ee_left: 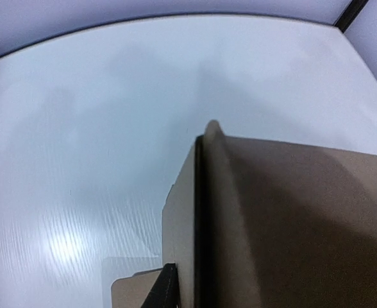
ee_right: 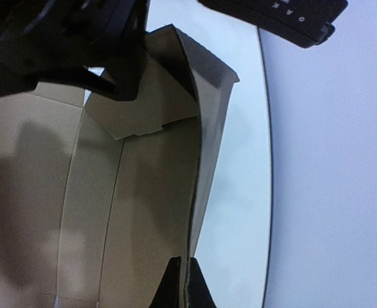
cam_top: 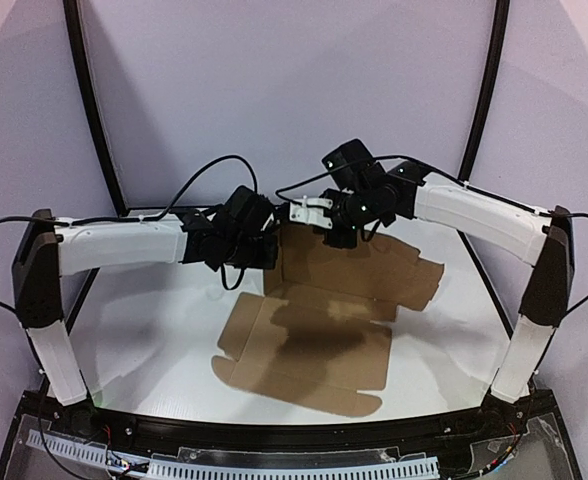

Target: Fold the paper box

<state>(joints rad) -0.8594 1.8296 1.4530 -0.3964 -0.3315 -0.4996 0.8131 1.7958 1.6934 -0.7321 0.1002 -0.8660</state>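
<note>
Right wrist view: right fingers (ee_right: 173,289) clenched on the plain brown cardboard paper box (ee_right: 143,192); left fingers (ee_left: 163,294) touching it, I cannot tell whether grasping.

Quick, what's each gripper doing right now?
Left gripper: closed on a raised flap of the brown die-cut cardboard paper box.
Right gripper: closed, pinching the thin edge of another raised wall of the same box.

Raised paper box (cam_top: 314,345) walls rearward; free room over flat flaps
</note>
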